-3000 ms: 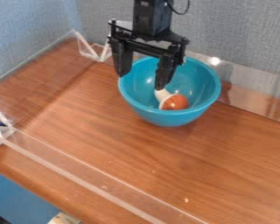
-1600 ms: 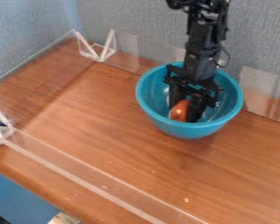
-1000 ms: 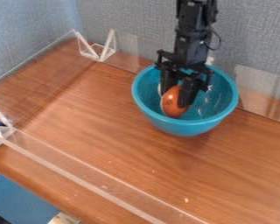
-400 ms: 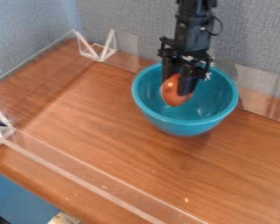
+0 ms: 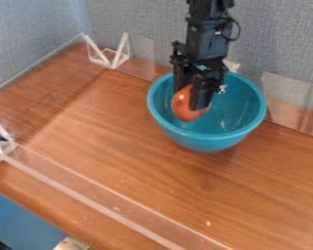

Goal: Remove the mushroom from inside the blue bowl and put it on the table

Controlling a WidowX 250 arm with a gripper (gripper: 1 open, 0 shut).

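Claw [image 5: 190,96] pinching the mushroom [image 5: 184,102], hanging above the blue bowl's [image 5: 238,132] left inner wall; a loose pinch could drop it back inside before reaching the counter [image 5: 107,166].

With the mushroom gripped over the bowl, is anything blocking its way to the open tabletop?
Only the blue bowl itself: the gripper holds the mushroom within the bowl's outline, near its left rim, so that wall may have to be cleared. The table to the left and front of the bowl shows bare wood with nothing on it.
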